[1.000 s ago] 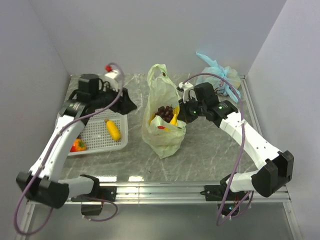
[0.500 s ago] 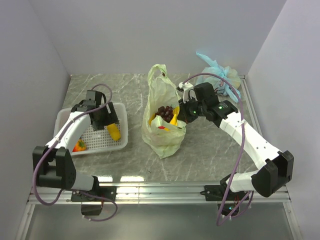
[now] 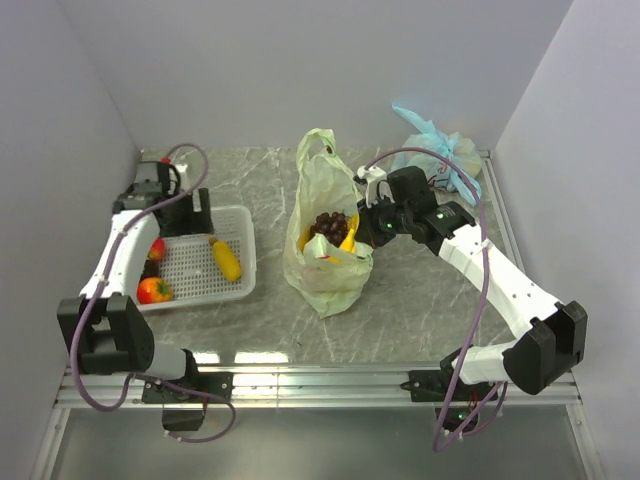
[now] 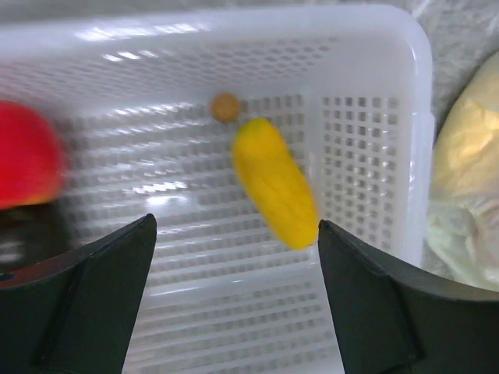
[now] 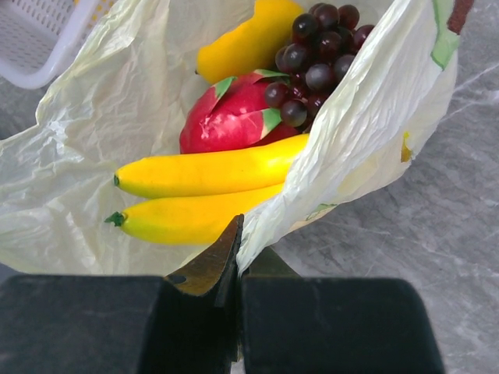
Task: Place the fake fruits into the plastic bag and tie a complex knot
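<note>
Pale yellow-green plastic bag [image 3: 325, 255] of thin, crinkly film, standing in the middle of the table [image 3: 420, 300] toward its far edge, with the mouth gaping upward. Looks limp and light, and is likely to slump or tear if dragged. Best taken by the rim or the handle loops [image 3: 318, 140]. Right gripper [image 5: 238, 234] pinched fully closed on the bag's near-right rim, propping the mouth open. Already inside: two bananas [image 5: 210, 167], a dragon fruit [image 5: 226, 117], dark grapes [image 5: 312, 54].

At the table's left edge, a white perforated basket [image 4: 374, 156]. Left gripper [image 4: 235, 234] hovering over it with fingers [image 4: 101, 288] spread wide, holding nothing. Beneath it, a yellow oblong fruit [image 4: 274, 181] near the basket's right wall, slightly blurred, and a red-orange fruit [image 3: 153, 290] at the basket's near-left corner. Glossy hard plastic, probably light and slick, prone to squirting from the pads. Safest to close across the yellow one's narrow middle. No knot tied yet.
</note>
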Action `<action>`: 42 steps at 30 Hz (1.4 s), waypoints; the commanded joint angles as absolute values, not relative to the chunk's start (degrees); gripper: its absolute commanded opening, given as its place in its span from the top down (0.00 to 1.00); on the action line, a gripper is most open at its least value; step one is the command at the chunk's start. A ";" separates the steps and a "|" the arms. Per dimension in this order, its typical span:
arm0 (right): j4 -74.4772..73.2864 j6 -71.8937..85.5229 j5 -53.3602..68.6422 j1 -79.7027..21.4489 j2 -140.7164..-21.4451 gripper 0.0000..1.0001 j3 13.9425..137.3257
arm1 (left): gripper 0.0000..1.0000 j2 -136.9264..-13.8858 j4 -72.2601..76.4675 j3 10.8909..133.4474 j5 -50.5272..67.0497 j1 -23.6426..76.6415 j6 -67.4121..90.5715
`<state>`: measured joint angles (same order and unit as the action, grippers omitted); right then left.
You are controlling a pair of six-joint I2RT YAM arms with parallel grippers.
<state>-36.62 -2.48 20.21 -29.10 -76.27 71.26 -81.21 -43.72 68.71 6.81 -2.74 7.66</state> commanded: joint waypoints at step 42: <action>-35.16 -1.67 22.33 -29.18 -74.00 1.00 68.29 | 0.26 -100.02 -50.18 68.28 16.08 -25.14 -21.79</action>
<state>-36.51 -2.11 21.82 -29.10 -76.09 67.42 -99.39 -50.13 65.41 12.38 -25.71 -21.32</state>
